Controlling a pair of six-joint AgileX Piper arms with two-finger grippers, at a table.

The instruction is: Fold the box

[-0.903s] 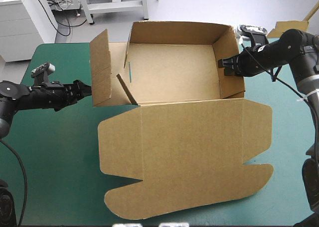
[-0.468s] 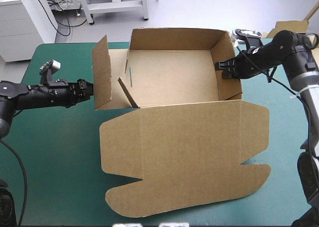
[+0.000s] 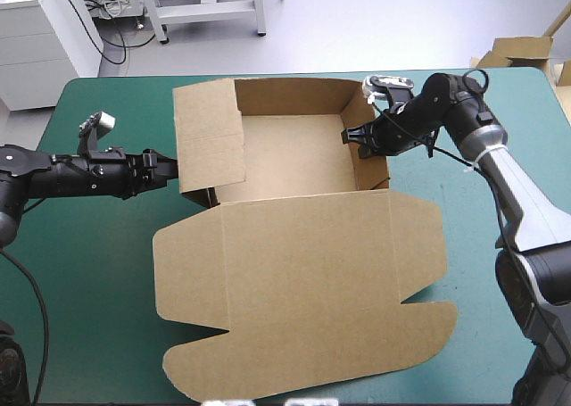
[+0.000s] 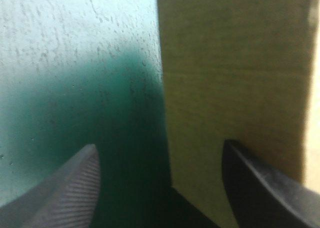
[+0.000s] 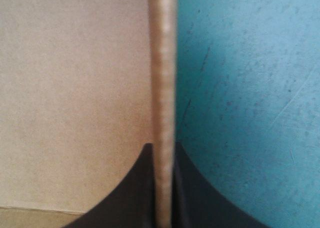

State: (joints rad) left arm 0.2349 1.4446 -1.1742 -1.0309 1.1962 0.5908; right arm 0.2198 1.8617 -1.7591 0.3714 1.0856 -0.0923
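The brown box (image 3: 290,156) sits toward the table's (image 3: 89,272) far edge, lid flat, with the right gripper (image 3: 352,138) pinched tight on its right wall and the left gripper (image 3: 172,166), fingers apart, against the inward-leaning left wall's outer side, so the left arm looks nearer for that tuck.

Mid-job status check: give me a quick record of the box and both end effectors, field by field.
Box: open tray, back and side walls raised
Lid: flat on the table, toward the near edge
Left end effector: open, at the left wall's outer side
Right end effector: shut on the right wall
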